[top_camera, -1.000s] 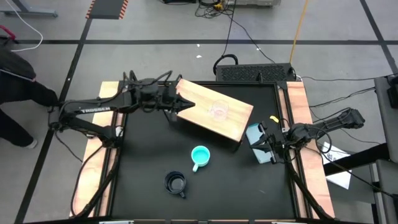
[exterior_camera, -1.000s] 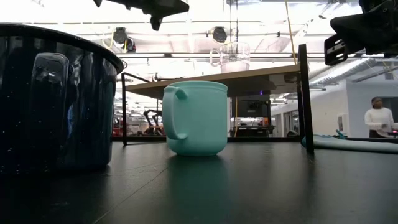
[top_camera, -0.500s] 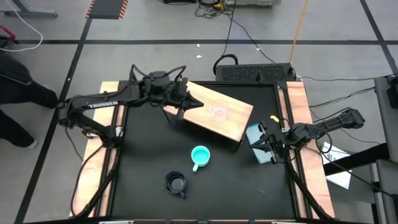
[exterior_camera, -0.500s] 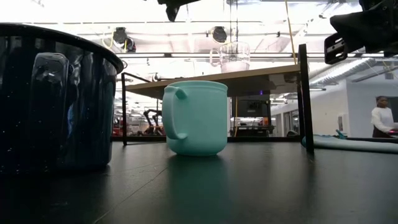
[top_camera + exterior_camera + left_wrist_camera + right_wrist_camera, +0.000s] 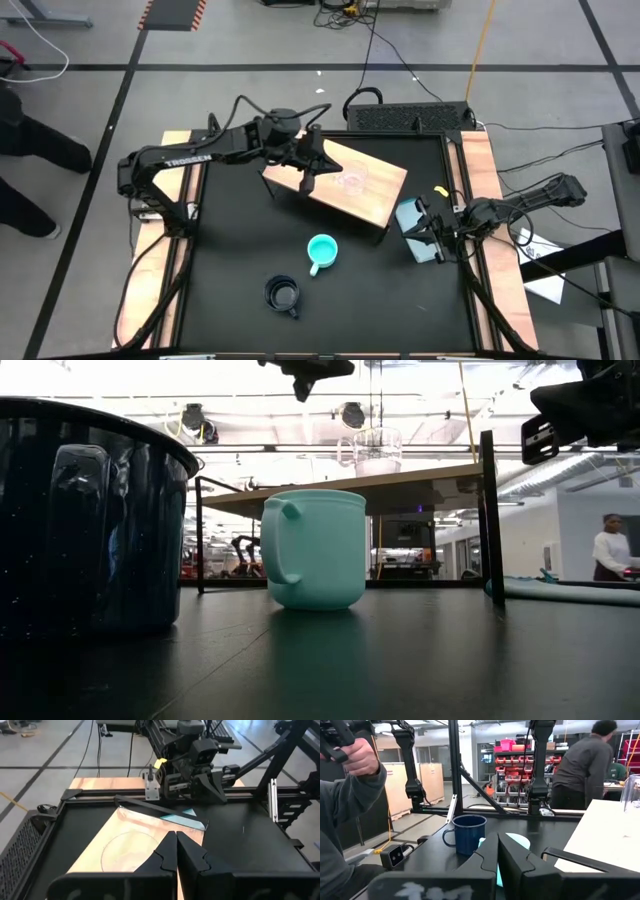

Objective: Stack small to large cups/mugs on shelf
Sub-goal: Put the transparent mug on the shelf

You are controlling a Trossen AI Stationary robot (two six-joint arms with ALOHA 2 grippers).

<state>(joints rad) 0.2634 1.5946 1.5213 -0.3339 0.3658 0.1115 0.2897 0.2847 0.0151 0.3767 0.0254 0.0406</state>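
Wooden shelf (image 5: 370, 195) bearing clear cup (image 5: 352, 178), left fingers (image 5: 311, 172) closed empty above, right fingers (image 5: 432, 237) closed

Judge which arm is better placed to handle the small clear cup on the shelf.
Left. Its gripper hovers over the light wooden shelf beside the small clear cup; the right gripper waits by the table's right edge.
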